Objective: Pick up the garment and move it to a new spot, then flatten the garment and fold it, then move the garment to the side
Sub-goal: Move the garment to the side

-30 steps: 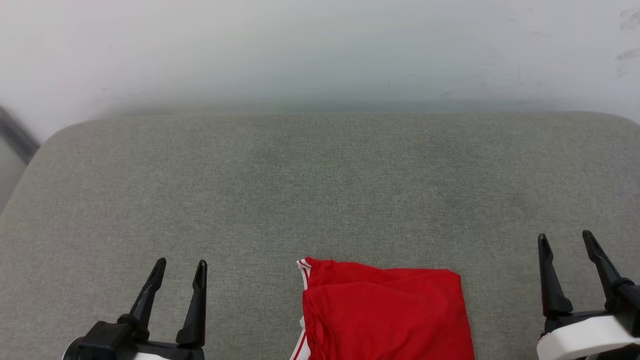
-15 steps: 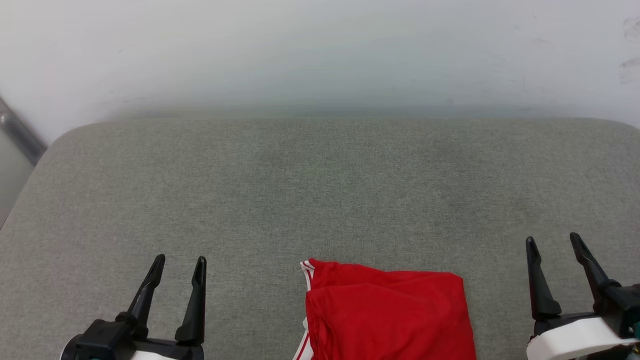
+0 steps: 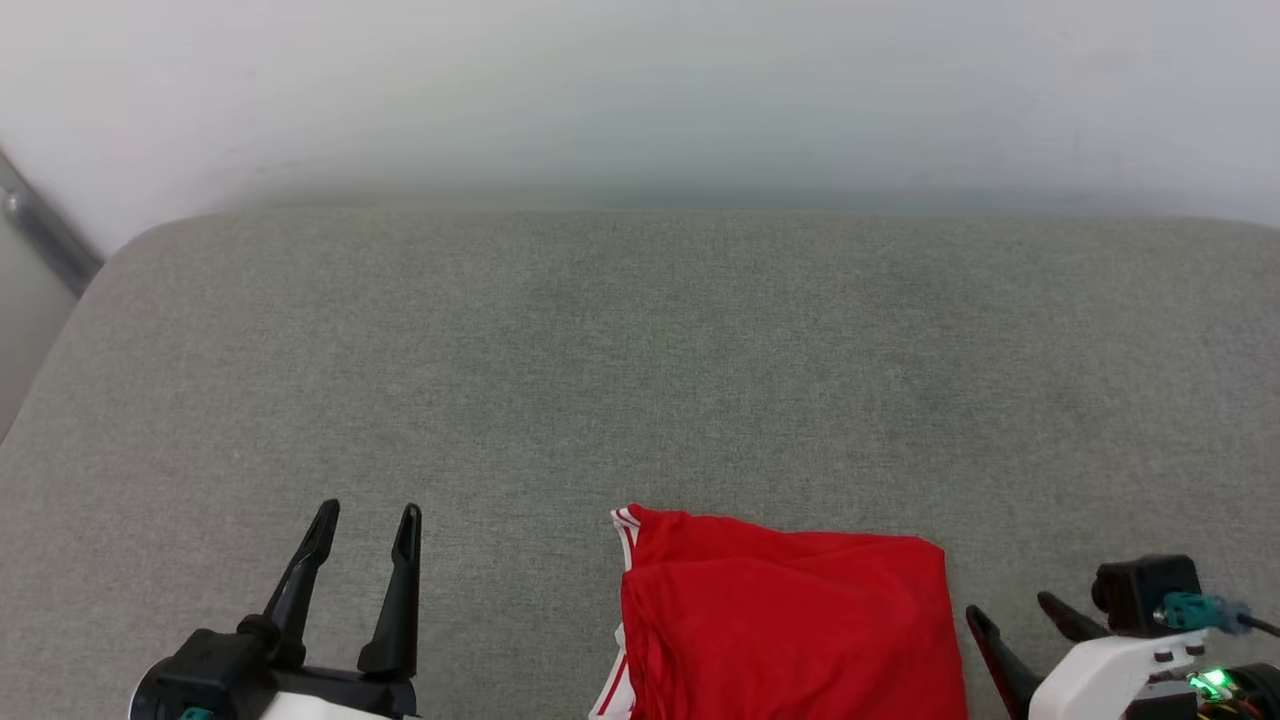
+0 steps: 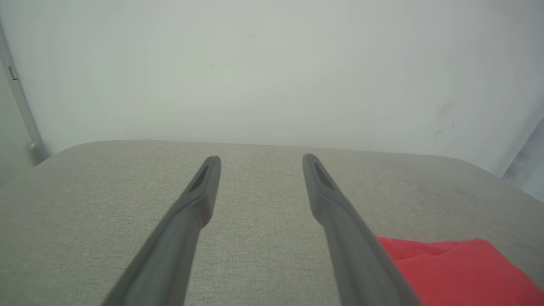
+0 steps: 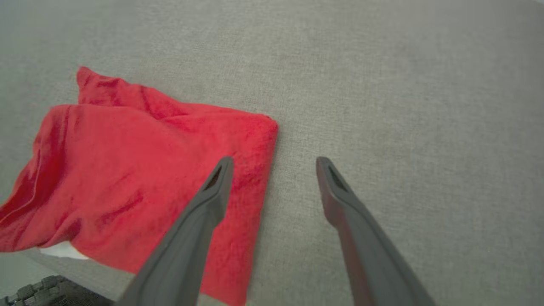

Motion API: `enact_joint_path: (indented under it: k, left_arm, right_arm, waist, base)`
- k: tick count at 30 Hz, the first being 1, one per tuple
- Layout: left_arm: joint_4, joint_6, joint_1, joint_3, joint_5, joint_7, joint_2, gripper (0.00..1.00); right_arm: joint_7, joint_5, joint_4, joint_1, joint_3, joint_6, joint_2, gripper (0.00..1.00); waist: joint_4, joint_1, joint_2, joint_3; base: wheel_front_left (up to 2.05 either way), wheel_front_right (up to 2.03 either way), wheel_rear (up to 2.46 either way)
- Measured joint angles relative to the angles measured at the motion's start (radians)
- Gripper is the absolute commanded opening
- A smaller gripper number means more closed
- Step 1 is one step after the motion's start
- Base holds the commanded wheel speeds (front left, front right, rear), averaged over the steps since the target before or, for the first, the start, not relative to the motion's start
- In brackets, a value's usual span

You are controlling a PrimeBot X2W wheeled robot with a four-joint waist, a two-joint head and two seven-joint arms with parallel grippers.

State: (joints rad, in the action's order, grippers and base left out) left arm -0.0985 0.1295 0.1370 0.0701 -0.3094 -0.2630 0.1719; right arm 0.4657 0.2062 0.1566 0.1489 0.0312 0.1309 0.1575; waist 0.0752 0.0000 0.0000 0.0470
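red garment [image 3: 785, 620] folded, on grey cushion [image 3: 640, 350]

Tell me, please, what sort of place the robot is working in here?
Probably an indoor room or lab: a broad grey upholstered surface with rounded corners, like a padded bench, stands against a plain white wall, the garment lying on it.

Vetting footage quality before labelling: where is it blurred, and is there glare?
Head view: garment and grey cushion crisp, lighting even, no glare. Left wrist view: left gripper close to the lens and soft. Right wrist view: garment weave slightly fuzzy, right gripper blurred.
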Motion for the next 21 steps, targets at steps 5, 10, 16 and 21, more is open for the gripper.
enact_joint_path:
  k: [5, 10, 16, 21]
  left_arm:
    - [-0.009, 0.000, -0.032, 0.010, 0.004, 0.000, 0.001, 1.00]
    - [0.001, 0.000, -0.047, 0.026, 0.006, 0.000, 0.001, 1.00]
    - [0.009, 0.000, -0.066, 0.036, 0.005, 0.000, 0.006, 1.00]
    - [0.013, 0.000, -0.079, 0.049, 0.006, 0.000, 0.006, 1.00]
  right_arm:
    - [0.253, 0.064, 0.034, 0.000, -0.001, 0.000, 0.011, 1.00]
    - [0.364, 0.076, 0.008, -0.023, -0.013, 0.000, -0.020, 1.00]
    - [0.417, 0.041, -0.067, -0.059, -0.003, 0.000, -0.058, 1.00]
    - [0.392, -0.001, -0.132, -0.082, 0.012, 0.000, -0.063, 1.00]
  waist:
    - [0.020, 0.0000, 0.0000, 0.036]
    - [0.054, 0.0000, 0.0000, 0.062]
    - [0.095, 0.0000, 0.0000, 0.085]
    - [0.123, 0.0000, 0.0000, 0.102]
  base:
    - [0.00, 0.00, 0.00]
    - [0.00, 0.00, 0.00]
    - [0.00, 0.00, 0.00]
    - [0.00, 0.00, 0.00]
